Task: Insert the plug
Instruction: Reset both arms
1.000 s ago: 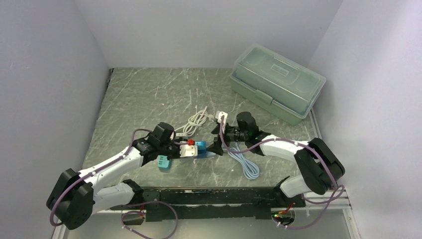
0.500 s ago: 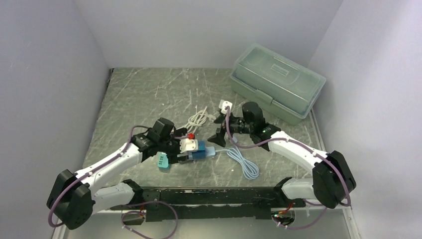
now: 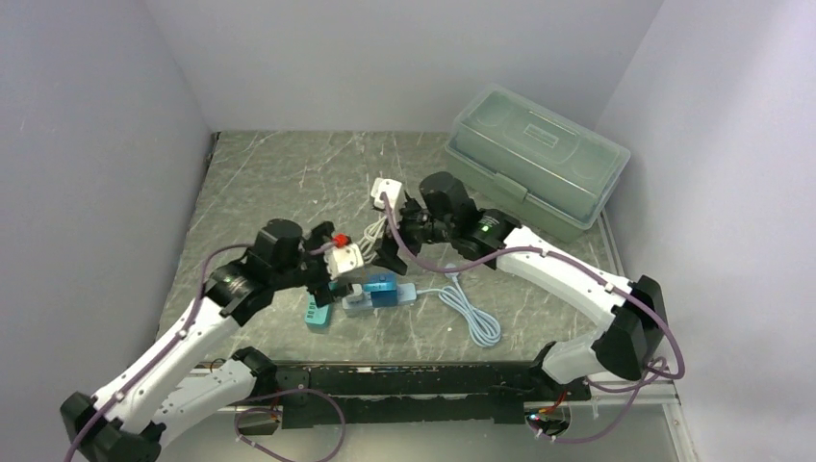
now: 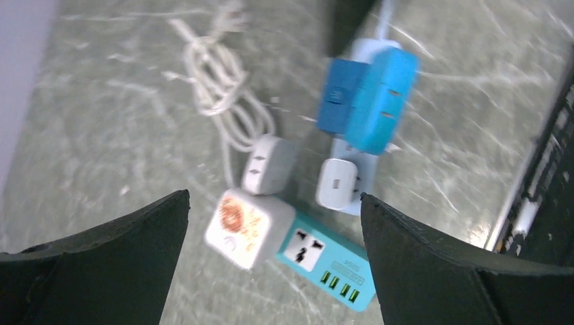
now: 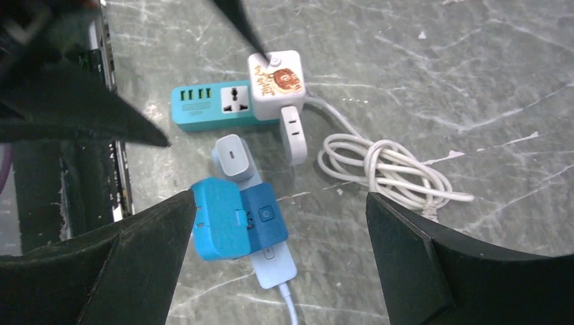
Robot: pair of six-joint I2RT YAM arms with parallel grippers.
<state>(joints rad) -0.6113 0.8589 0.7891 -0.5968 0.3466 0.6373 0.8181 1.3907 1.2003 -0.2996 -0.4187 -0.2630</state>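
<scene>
above the marbled desk [image 3: 260, 183], the left hand [image 4: 274, 198] hangs wide open, gripping nothing. under it lies a teal power strip [image 4: 325, 267] with a white cube adapter [image 4: 247, 227] at its end. just right of that, the white charger plug [image 4: 336, 183] sits in the end of a pale blue power strip [image 5: 274, 267], just beside a blue adapter [image 4: 369, 98]. the right hand [image 5: 281, 198] hovers equally spread and empty. far right stands a green storage box [image 3: 534, 159].
</scene>
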